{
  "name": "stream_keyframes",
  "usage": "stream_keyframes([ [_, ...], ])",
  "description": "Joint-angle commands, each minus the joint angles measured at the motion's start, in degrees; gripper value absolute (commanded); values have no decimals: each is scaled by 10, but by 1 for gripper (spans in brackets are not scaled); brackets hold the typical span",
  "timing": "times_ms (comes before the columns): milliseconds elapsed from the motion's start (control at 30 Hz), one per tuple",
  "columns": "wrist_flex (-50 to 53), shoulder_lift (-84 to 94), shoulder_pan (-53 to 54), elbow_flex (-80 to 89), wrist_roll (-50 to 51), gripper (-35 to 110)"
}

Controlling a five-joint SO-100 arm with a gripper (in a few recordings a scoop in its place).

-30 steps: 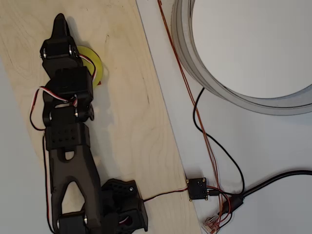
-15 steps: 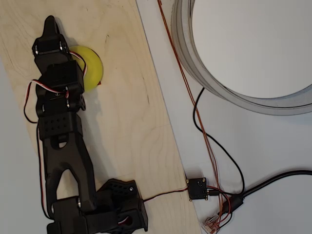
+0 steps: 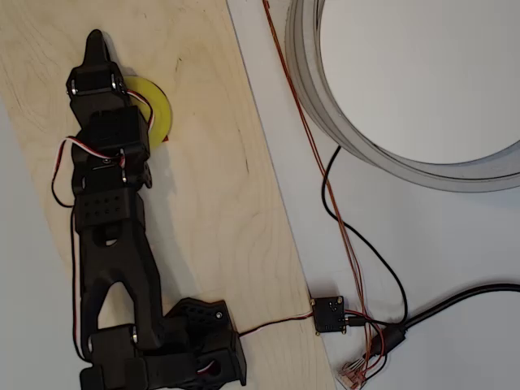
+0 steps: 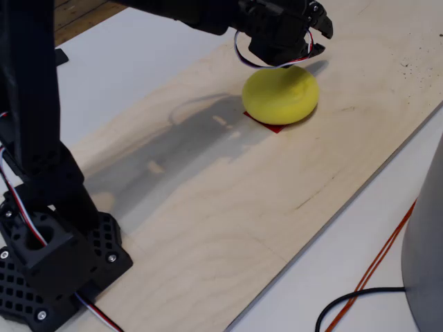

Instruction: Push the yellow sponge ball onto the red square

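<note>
The yellow sponge ball point(image 3: 156, 114) point(image 4: 280, 93) rests on the wooden board point(image 3: 219, 211), and in the overhead view the arm covers its left half. It sits on top of the red square point(image 3: 166, 139) point(image 4: 268, 124), of which just an edge peeks out beneath it. My black gripper point(image 3: 96, 42) reaches past the ball's left side, its fingers meeting in one point with nothing held. In the fixed view the wrist point(image 4: 280, 28) hangs over the ball's far side, close above it.
A large grey-white ring point(image 3: 390, 154) lies on the white table to the right of the board. Red and black cables point(image 3: 341, 227) run to a small black circuit board point(image 3: 329, 314). The arm's base point(image 3: 171, 353) point(image 4: 48, 263) stands at the board's near end.
The arm swung left half a second ago, baring more of the ball, and has come back right over it. The ball has hardly shifted on the red square.
</note>
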Motion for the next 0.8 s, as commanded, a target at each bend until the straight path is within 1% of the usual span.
stream_keyframes([
  [0, -30, 19, 15, 27, 4, 4],
  [167, -76, 34, 20, 79, 4, 4],
  [333, -98, 50, 25, 113, 4, 4],
  [767, -103, 73, 24, 122, -1, 4],
])
